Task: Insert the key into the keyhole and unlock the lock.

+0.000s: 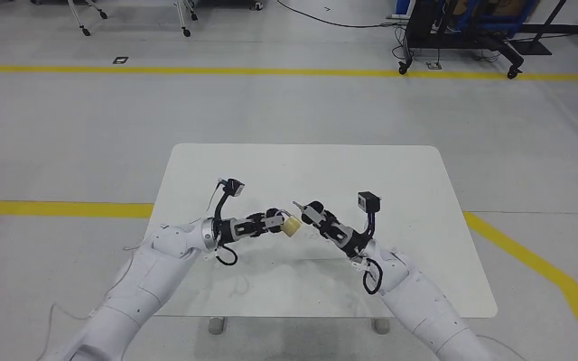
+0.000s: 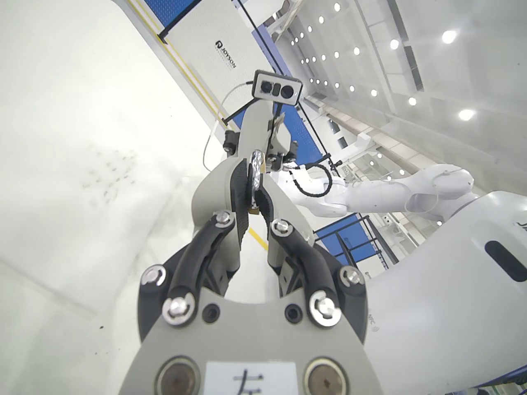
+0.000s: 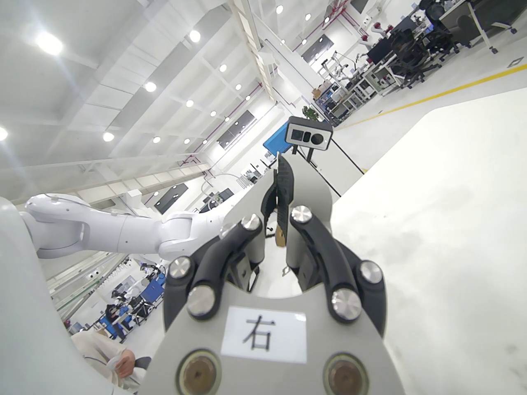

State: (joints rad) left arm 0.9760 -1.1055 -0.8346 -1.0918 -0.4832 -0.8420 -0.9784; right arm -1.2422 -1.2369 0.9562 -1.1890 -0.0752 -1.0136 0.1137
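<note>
Lock (image 1: 289, 225) up in the air over the middle of the table (image 1: 406, 180), a pale brass lump at the tip of the left pincer (image 1: 281, 220), whose fingers are closed tight on it! Just to its right, the right pincer (image 1: 306, 211) is pinched shut as well, and that thin sliver poking from its tip looks to me like the key (image 1: 294, 205). It is too small to be sure, and I cannot tell whether it touches the lock.

Now the danger. Both pieces hang free with nothing bracing them, so a slight tilt between key and keyhole could jam the tip against the lock face. Push then, and the key may slide back in the pads or the lock may twist in its grip. A hard turn could spin the lock instead of the barrel. Lose either one and it drops to the tabletop.

Underneath is a plain white tabletop. Beyond it lies a grey workshop floor with yellow lines (image 1: 271, 69), and a wheeled rack (image 1: 461, 36) stands far right.
</note>
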